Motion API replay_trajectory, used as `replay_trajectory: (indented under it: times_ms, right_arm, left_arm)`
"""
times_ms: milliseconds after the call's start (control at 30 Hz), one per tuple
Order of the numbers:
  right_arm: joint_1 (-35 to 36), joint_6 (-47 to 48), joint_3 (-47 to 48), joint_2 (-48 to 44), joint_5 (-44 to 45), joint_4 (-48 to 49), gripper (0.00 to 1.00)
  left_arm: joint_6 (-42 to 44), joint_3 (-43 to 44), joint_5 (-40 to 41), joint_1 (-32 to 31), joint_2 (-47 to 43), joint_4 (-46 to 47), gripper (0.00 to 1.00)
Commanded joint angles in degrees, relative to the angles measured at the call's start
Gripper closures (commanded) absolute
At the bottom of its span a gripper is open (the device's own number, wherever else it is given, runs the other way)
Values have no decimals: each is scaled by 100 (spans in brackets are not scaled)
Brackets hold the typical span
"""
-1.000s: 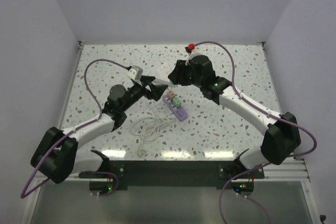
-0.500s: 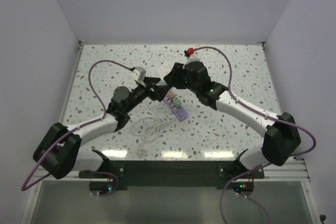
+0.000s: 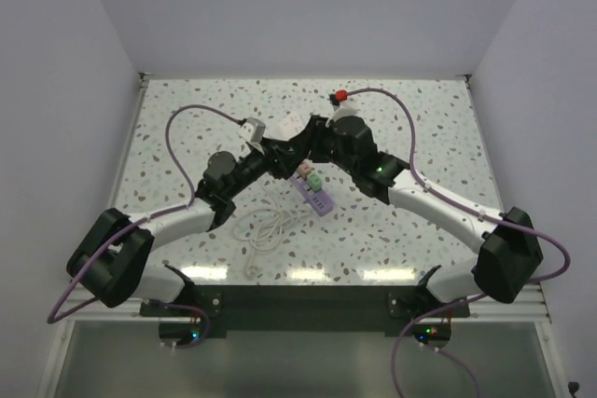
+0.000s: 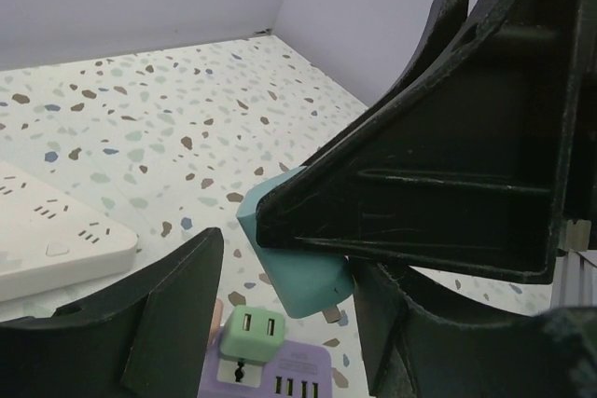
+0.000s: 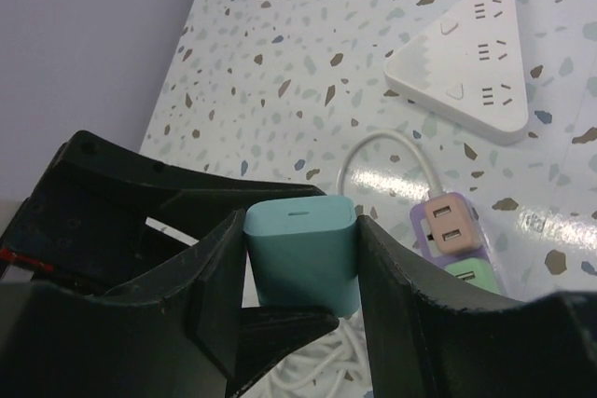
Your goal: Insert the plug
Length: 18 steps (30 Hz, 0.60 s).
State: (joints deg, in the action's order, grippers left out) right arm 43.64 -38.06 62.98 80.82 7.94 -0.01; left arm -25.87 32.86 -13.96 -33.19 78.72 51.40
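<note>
Holding: right gripper [image 5: 300,272] pinches teal plug [image 5: 300,249] by its flat sides.
Opposite: left gripper [image 4: 291,291] with jaws apart, straddling the plug, no contact seen.
Location: aloft, high above purple strip [image 4: 280,384].
Handling: likely light, rigid, smooth-sided, may slip; grip flat faces, prong end free.

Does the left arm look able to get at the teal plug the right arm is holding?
Probably yes. The teal plug sits between the left arm's parted jaws. The right arm's jaws clamp part of it, so only the uncovered end looks free to grip.
</note>
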Motion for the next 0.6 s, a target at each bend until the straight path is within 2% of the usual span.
replay_trajectory:
  times_ms: [0,133,200,233,333,367,500,533,567]
  right_arm:
    - [75,-149,-49,-286,-30,335,100]
    - [92,-149,-102,-294,-56,352,100]
    - [101,-131,-181,-312,-100,440,100]
    - [92,-131,-207,-312,-109,484,100]
    - [101,-87,-286,-303,-179,634,99]
    - [92,-61,-278,-295,-214,651,92]
    - [92,150,-234,-329,-214,616,75]
    - [92,211,-234,-347,-267,642,68]
    - [92,290,-225,-391,-293,660,51]
  left_arm:
    - [-59,273,-81,-12,65,503,40]
    - [-85,317,-160,-12,170,555,51]
    - [-94,317,-256,-12,205,608,63]
    - [-103,326,-309,-12,249,643,74]
    - [-103,361,-476,-12,284,652,89]
    - [-94,370,-520,-12,284,644,99]
    - [29,361,-661,-12,206,530,100]
    - [125,370,-696,-3,179,503,100]
    - [195,405,-783,5,144,364,100]
